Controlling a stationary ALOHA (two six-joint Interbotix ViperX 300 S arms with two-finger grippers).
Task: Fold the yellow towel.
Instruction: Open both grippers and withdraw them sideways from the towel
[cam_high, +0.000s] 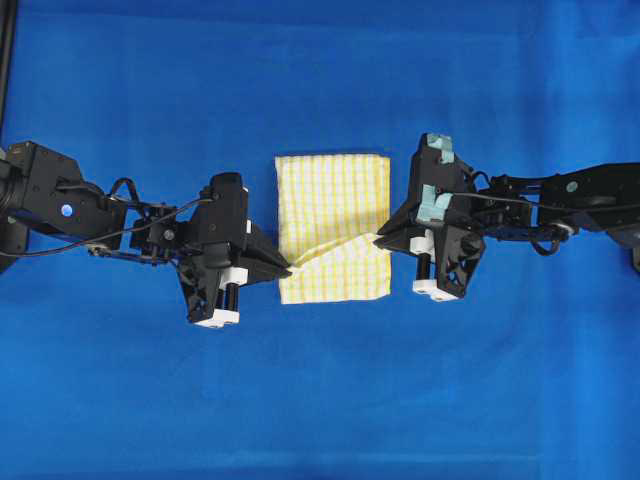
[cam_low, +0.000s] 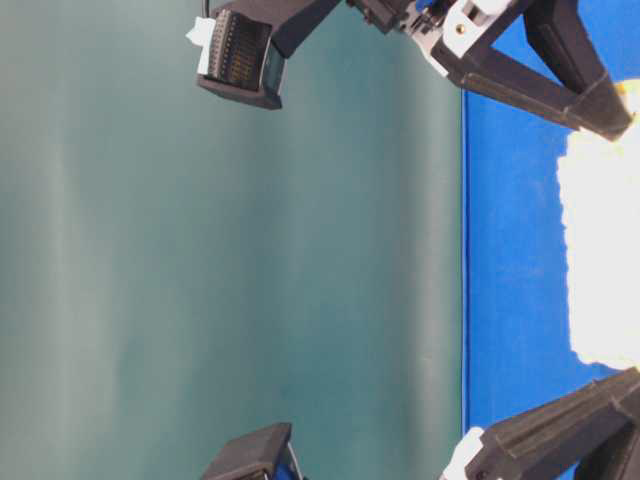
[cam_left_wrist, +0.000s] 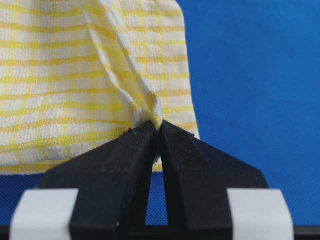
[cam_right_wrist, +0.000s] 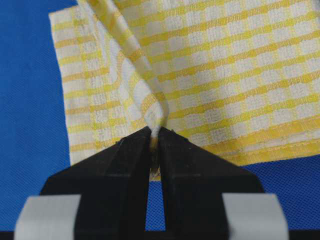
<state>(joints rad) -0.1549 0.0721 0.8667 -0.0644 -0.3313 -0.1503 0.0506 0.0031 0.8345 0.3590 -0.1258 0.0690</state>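
Left gripper (cam_high: 287, 270): your jaws pinch the yellow towel (cam_high: 330, 200) at its left edge.
Right gripper (cam_high: 379, 240): you clamp its right edge.

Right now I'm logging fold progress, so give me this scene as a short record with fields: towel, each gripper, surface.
towel: yellow towel, checked, lying on the surface, partly folded, a raised ridge running between the two grippers
left gripper: left gripper shut on the towel's left edge
right gripper: right gripper shut on the towel's right edge
surface: blue cloth under everything
fold status: not finished, both edges pinched
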